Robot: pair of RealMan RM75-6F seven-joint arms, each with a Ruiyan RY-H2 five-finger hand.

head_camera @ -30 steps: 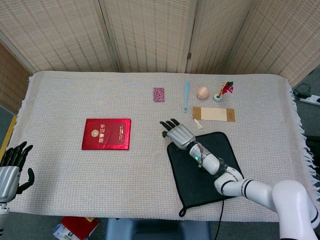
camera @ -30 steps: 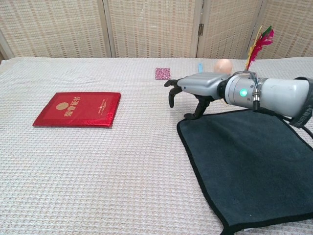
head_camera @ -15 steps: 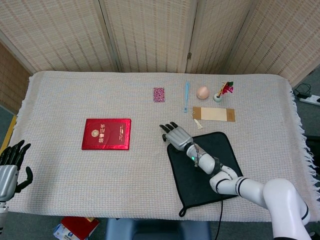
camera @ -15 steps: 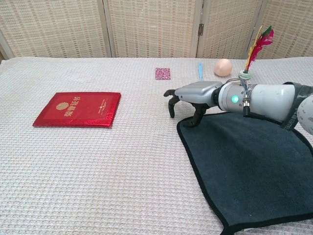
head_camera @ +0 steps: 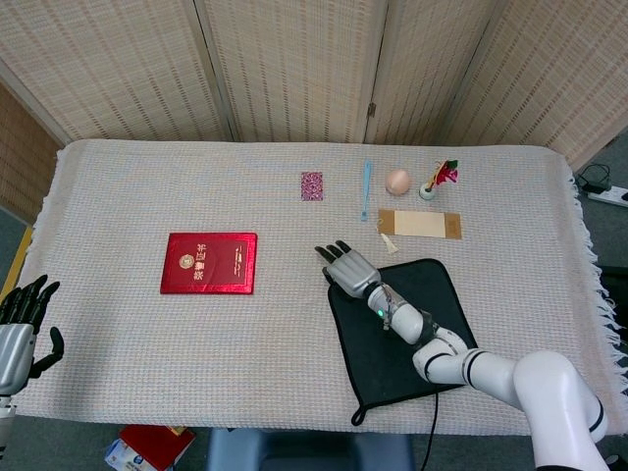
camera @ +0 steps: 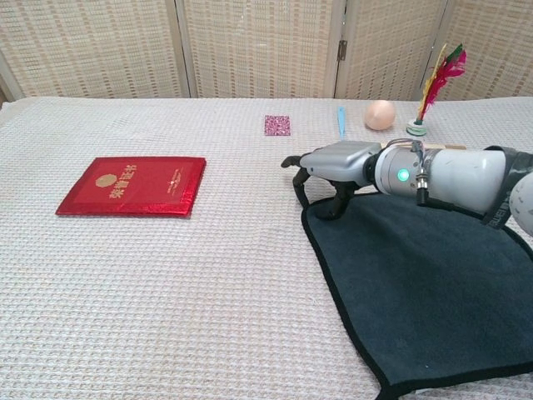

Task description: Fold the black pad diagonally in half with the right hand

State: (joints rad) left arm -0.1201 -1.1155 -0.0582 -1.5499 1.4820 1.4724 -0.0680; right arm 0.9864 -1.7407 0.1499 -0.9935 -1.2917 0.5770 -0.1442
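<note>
Right hand [camera: 329, 171] sits palm-down at the far-left corner of the flat black fabric pad [camera: 433, 283], fingers [camera: 297, 177] curled downward, tips at or just off the pad's edge on the white woven tablecloth [camera: 166, 283]; whether the thumb touches the pad corner I cannot tell; nothing is visibly pinched, and the pad lies fully flat — no fold begun. Compared with a second ago the hand has dropped lower and drawn slightly back toward the pad corner; since half a second ago the shift is small. In the head view the same hand [head_camera: 349, 268] overlaps that corner of the pad [head_camera: 402, 339], which sits near the table's front-right.

Left hand [head_camera: 22, 329] hangs off the table's left edge, fingers loosely spread, holding nothing — barely changed from before.

Red rectangular booklet [head_camera: 209, 262] lies well left of the pad; small patterned magenta card [head_camera: 311, 185], light-blue stick [head_camera: 366, 188], peach egg-shaped object [head_camera: 397, 182], feathered ornament [head_camera: 440, 179] and tan paper strip [head_camera: 420, 224] lie along the far side.
</note>
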